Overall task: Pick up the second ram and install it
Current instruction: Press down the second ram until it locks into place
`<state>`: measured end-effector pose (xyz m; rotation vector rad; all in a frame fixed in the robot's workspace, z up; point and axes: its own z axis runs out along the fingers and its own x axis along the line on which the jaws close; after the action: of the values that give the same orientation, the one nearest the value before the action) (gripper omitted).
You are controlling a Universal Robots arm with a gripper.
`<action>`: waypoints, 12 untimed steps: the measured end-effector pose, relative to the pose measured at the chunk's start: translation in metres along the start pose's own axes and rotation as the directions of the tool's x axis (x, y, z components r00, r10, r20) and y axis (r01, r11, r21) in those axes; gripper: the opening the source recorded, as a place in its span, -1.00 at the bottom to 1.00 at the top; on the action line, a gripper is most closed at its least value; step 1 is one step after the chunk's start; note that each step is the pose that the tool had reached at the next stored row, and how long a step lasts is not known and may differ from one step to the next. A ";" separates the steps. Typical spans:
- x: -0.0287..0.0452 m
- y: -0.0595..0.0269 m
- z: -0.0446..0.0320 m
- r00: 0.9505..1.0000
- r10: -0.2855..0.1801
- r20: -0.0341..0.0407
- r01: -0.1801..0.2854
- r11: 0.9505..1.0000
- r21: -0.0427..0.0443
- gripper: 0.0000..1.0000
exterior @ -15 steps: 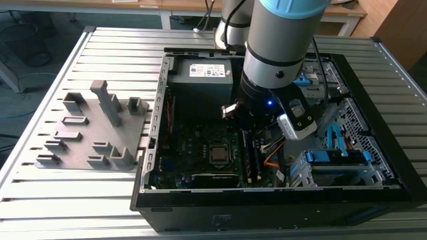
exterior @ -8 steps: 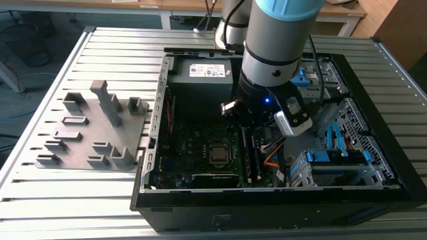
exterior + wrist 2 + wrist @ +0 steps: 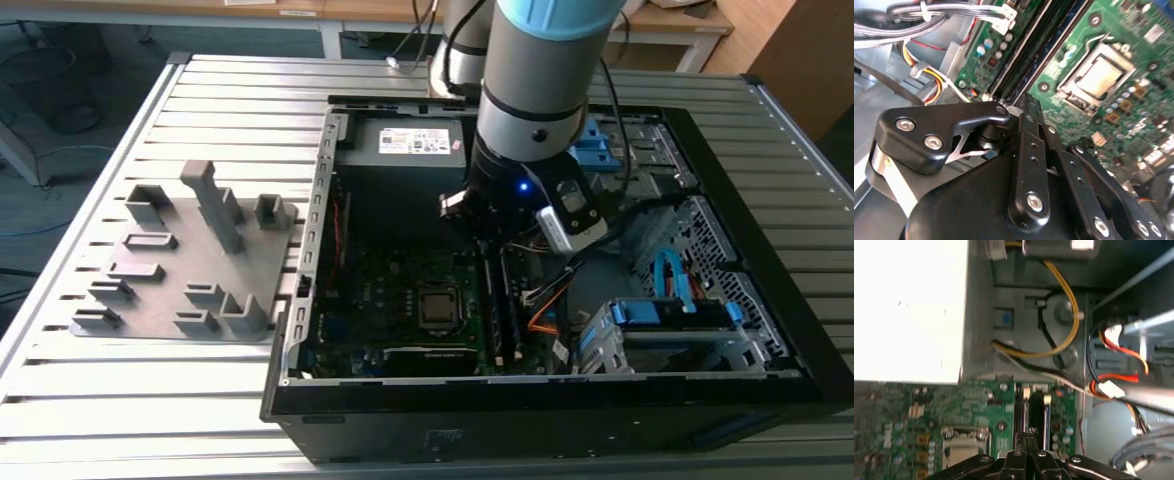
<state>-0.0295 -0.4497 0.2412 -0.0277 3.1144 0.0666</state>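
The grey and light-blue robot arm (image 3: 534, 90) reaches down into the open black desktop computer case (image 3: 561, 400), which lies on its side on the ribbed metal tabletop (image 3: 80, 390). Its black tool (image 3: 497, 232) hangs low over the green motherboard (image 3: 380, 300), directly above the long dark memory slots (image 3: 501, 305) that run beside the square silver processor socket (image 3: 437, 308).

In both wrist views the tool's fingers (image 3: 1026, 117) are pressed together with no gap between them, their tips meeting just above the end of the memory slots (image 3: 1034, 407). Nothing is pinched between them.

The second ram, the slim dark blue-green memory stick (image 3: 511, 310), appears to stand edge-on in the slots just beneath the tool in the exterior view; how fully it sits there cannot be judged. In the second wrist view the slots (image 3: 1036, 47) run as dark parallel strips away from the fingertips, with the processor socket (image 3: 1099, 75) alongside.

On the exterior view's left, right beside the case, rests the grey plastic holder tray with upright blocks (image 3: 187, 260). A bundle of yellow, black and white cables (image 3: 1054, 347) curves along the case wall above the motherboard in the first wrist view.
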 end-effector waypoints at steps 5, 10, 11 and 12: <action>-0.0023 0.0063 0.0095 1.000 0.000 0.000 0.000 1.000 0.000 -0.80; -0.0025 0.0070 0.0179 1.000 0.000 0.000 0.000 1.000 0.002 -0.80; -0.0025 0.0069 0.0189 1.000 0.000 0.000 0.000 1.000 0.002 -0.80; -0.0024 0.0069 0.0198 1.000 0.000 0.000 0.000 1.000 0.002 -0.80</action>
<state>-0.0267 -0.4419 0.2218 -0.0280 3.1146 0.0638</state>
